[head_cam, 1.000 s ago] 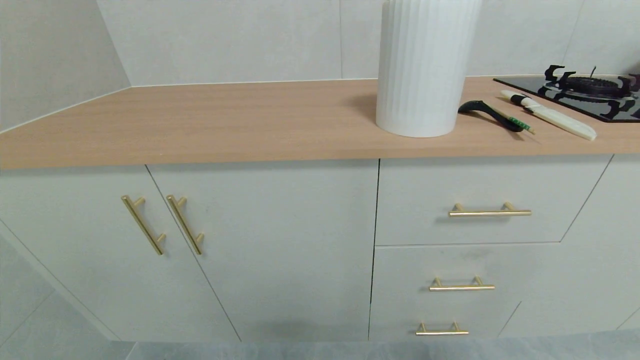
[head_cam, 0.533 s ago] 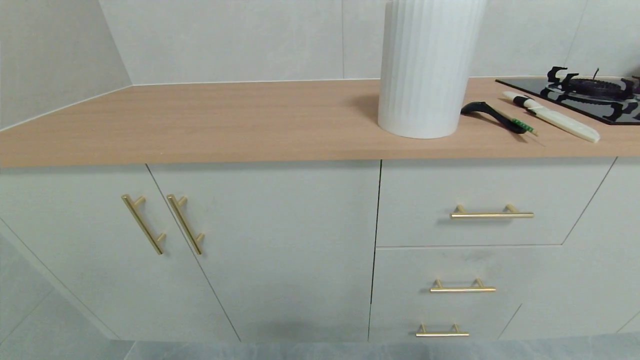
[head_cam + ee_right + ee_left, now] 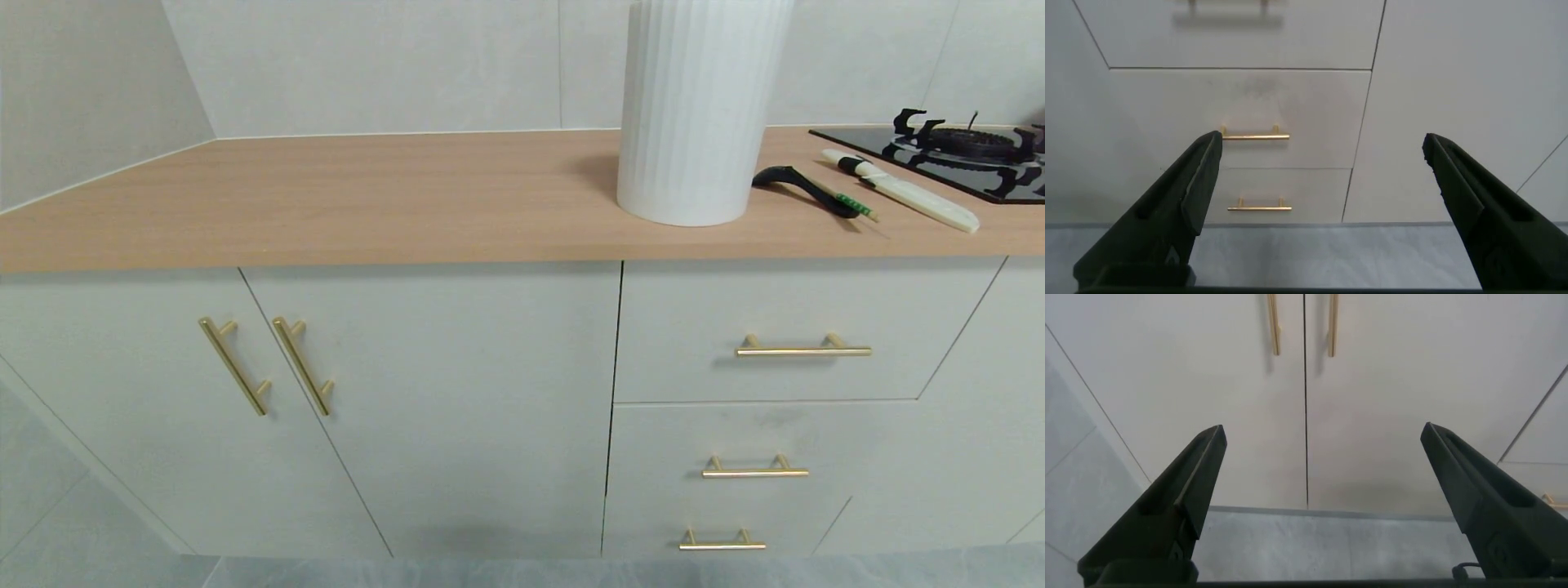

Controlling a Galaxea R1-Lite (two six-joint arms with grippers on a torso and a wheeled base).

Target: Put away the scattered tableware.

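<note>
Counter (image 3: pixel 367 196): you face a wood top on pale cabinets.
Walls (image 3: pixel 367 65): pale tile behind the counter.
Doors (image 3: pixel 457 392): two under the counter, gold handles.
Drawers (image 3: pixel 775 310): three under its right part.
Floor (image 3: pixel 490 572): grey tile below.

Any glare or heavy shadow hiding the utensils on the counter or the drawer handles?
Head view: even light, no glare on the black utensil or white utensil; the canister throws its soft shadow the other way, and the glossy stove top mirrors its grate. Right wrist view: drawer handles evenly lit, no glare.
</note>
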